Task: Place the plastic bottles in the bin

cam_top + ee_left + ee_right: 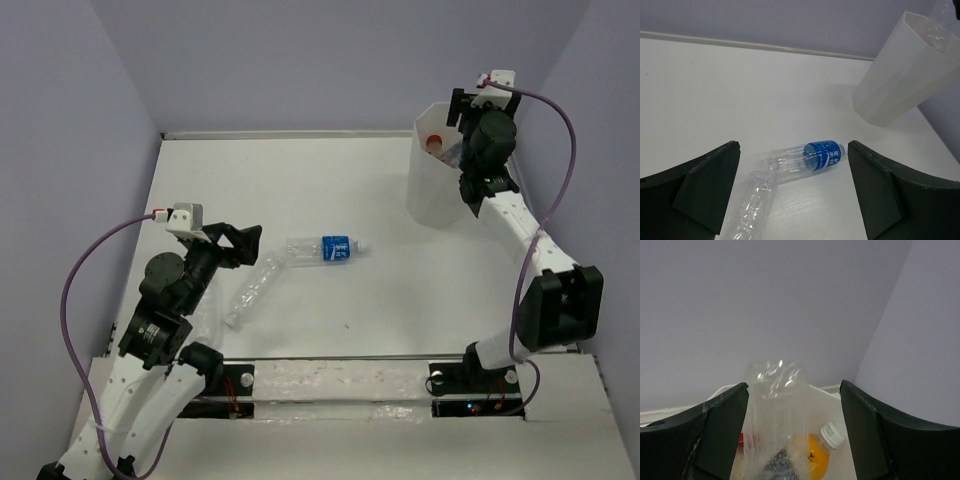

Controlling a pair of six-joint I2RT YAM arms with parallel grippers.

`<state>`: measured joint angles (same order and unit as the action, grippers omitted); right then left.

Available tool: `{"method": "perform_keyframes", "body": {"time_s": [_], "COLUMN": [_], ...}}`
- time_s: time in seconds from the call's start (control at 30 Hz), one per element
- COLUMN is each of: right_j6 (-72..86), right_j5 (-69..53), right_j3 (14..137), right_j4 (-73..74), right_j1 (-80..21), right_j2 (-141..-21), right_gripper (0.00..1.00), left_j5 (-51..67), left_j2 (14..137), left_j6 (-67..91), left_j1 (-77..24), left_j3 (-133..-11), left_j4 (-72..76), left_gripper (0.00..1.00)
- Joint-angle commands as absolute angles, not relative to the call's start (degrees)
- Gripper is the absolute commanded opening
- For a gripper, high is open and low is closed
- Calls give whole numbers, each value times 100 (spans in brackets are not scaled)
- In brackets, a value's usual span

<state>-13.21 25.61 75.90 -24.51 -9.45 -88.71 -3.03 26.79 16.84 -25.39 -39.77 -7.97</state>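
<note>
The white bin (430, 190) stands at the far right; it also shows in the left wrist view (895, 80). My right gripper (462, 150) hangs over its mouth, open. In the right wrist view a clear unlabelled bottle (775, 405) stands between the spread fingers (794, 390), against the left one, over an orange-filled bottle (817, 452) and a red-labelled one (742, 440) in the bin. My left gripper (245, 245) is open and empty above the table. Before it lie a clear bottle with a blue label (807, 157) (325, 249) and a clear unlabelled bottle (752, 205) (250, 292), end to end.
The white table (330, 180) is walled by lilac panels at the back and both sides. The bin sits close to the right wall and back corner. A taped strip runs along the near table edge (330, 380) between the arm bases.
</note>
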Motion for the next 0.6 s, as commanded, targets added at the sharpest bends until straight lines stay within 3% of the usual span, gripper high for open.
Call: {"method": "perform_keyframes", "body": {"time_s": [0.0,0.1,0.2,0.27,0.3,0.4,0.47,0.5,0.57], "right_j6": [-679,-195,682,887,888,215,-348,-456,-615], "right_j5": [2225,1470,-4,-1459,-1755,-1899,-1697,-1722,-1696], "right_j3": [7401,7357,7313,7313,7304,7269,7233,7251,7365], "right_j4": [-2998,-2234,-1130,-679,-207,717,1140,1247,1414], "right_j1": [-914,-914,-914,-1045,-1342,-2168,-2977,-3171,-3445], "right_j2": [-7797,-7226,-6830,-6846,-6908,-7276,-7679,-7838,-8181], "right_gripper": [80,76,64,47,33,10,8,12,33], "left_j5": [-202,-220,-255,-299,-316,-351,-422,-457,-501], "left_j2": [2654,2646,2602,2593,2584,2575,2549,2531,2523], "left_j6": [1661,1652,1635,1635,1626,1617,1600,1608,1600], "left_j1": [-2522,-2514,-2505,-2470,-2452,-2408,-2382,-2364,-2329], "left_j3": [-4166,-4166,-4175,-4184,-4184,-4192,-4201,-4210,-4219], "left_j4": [-527,-519,-536,-545,-554,-562,-571,-580,-589], "left_gripper": [99,99,99,99,99,99,99,99,99]}}
